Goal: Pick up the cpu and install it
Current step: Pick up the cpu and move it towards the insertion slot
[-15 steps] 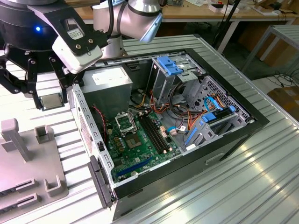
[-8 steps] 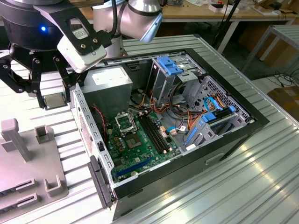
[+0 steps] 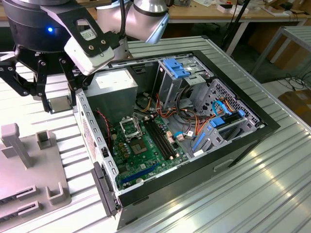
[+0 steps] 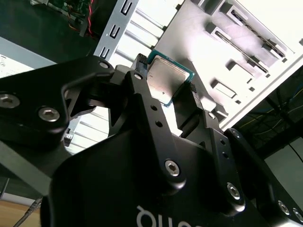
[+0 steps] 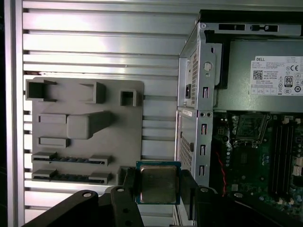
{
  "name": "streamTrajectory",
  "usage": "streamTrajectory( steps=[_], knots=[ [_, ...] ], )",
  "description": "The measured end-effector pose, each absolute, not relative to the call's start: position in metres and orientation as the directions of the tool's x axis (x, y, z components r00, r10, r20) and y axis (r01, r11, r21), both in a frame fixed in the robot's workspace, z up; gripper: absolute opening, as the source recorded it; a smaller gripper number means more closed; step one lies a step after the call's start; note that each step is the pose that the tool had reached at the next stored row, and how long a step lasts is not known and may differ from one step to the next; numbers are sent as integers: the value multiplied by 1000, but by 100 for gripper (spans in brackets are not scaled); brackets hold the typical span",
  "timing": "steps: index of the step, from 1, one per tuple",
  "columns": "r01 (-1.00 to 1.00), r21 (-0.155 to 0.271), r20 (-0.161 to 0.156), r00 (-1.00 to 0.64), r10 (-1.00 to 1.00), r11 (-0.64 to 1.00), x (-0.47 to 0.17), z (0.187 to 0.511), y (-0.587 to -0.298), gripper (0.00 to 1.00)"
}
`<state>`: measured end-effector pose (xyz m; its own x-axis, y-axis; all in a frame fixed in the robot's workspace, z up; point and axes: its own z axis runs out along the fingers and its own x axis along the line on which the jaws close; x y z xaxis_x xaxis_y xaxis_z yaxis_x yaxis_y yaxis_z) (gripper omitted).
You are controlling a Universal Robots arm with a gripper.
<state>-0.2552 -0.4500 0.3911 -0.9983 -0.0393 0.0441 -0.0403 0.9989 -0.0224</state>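
Observation:
The cpu (image 3: pixel 60 104) is a small flat square chip with a silver-grey top and a green edge. My gripper (image 3: pixel 61 100) is shut on it and holds it in the air above the slatted table, just off the open computer case on the exterior view's left. Both wrist views show the cpu (image 4: pixel 166 75) (image 5: pixel 157 185) clamped by its two sides between the black fingers (image 4: pixel 140 71) (image 5: pixel 128 182). The silver-framed socket (image 3: pixel 130 127) (image 5: pixel 247 126) sits on the green motherboard (image 3: pixel 146 153) inside the case, apart from the gripper.
The open case (image 3: pixel 252 131) lies on its side with a power supply (image 3: pixel 112 83), memory slots (image 3: pixel 160 138), drive cages and cables inside. A grey fixture plate (image 3: pixel 24 170) (image 5: pixel 85 127) with holders and raised blocks lies on the slatted table (image 3: pixel 233 194) beside the case.

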Motion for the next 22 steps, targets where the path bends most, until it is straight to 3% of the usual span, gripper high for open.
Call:
streamTrajectory(
  steps=[22],
  knots=[
    [-40, -22, 44, -998, -39, 999, -236, 391, -450, 47]
  ],
)
